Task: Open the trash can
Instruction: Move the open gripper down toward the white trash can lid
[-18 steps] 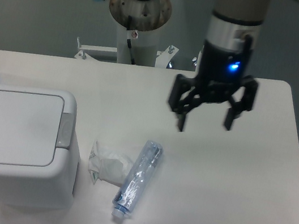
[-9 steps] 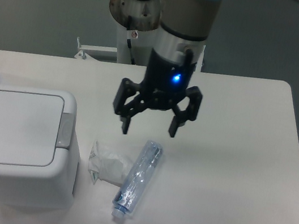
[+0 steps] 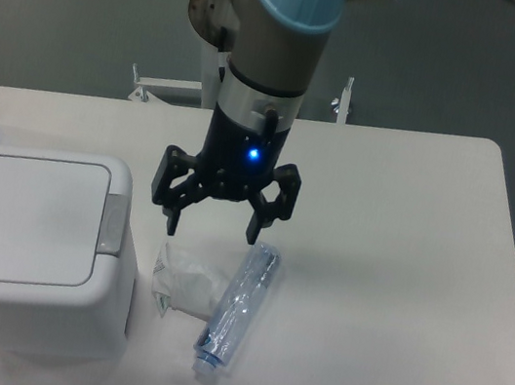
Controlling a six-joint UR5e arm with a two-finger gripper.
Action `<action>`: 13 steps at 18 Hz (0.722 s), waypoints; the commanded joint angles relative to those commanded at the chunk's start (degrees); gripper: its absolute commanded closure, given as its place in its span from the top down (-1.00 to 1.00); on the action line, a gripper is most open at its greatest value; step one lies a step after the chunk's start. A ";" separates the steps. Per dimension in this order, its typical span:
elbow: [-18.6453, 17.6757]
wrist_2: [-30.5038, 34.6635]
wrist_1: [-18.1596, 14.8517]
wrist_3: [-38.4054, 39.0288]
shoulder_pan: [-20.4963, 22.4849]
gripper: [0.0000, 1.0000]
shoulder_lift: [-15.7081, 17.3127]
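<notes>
Arm upright, gripper (image 3: 213,230) pointing down with its fingers spread apart, holding nothing.
The trash can (image 3: 26,248) sits lid shut at the table's (image 3: 402,276) left edge; the gripper hangs just right of it, above the wrapper (image 3: 185,281) and bottle (image 3: 239,303), having moved left toward the can since half a second ago.

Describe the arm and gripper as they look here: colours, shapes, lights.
The arm is a thick grey cylinder with light-blue joint caps. A silver wrist band leads to a black gripper body with a glowing blue light. Two black angular fingers splay outward; a thin dark cable runs along the wrist.
</notes>
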State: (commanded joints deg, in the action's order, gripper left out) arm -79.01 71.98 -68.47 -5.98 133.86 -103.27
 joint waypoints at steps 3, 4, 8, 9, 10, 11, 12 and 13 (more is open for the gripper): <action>-0.26 0.09 0.00 0.00 -0.79 1.00 -0.09; -0.35 0.09 0.00 0.00 -0.88 1.00 -0.09; -0.35 0.09 0.00 0.00 -1.76 1.00 -0.44; -0.44 0.17 0.00 0.09 -2.19 1.00 -0.53; -0.35 0.26 0.00 0.09 -2.72 1.00 -0.61; -0.44 0.18 0.00 0.09 -2.81 1.00 -0.62; -0.44 0.26 0.09 0.09 -2.99 1.00 -0.62; -0.44 0.26 0.00 0.09 -3.16 1.00 -0.62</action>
State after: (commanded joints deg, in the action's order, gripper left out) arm -79.45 72.25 -68.47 -5.89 130.70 -103.89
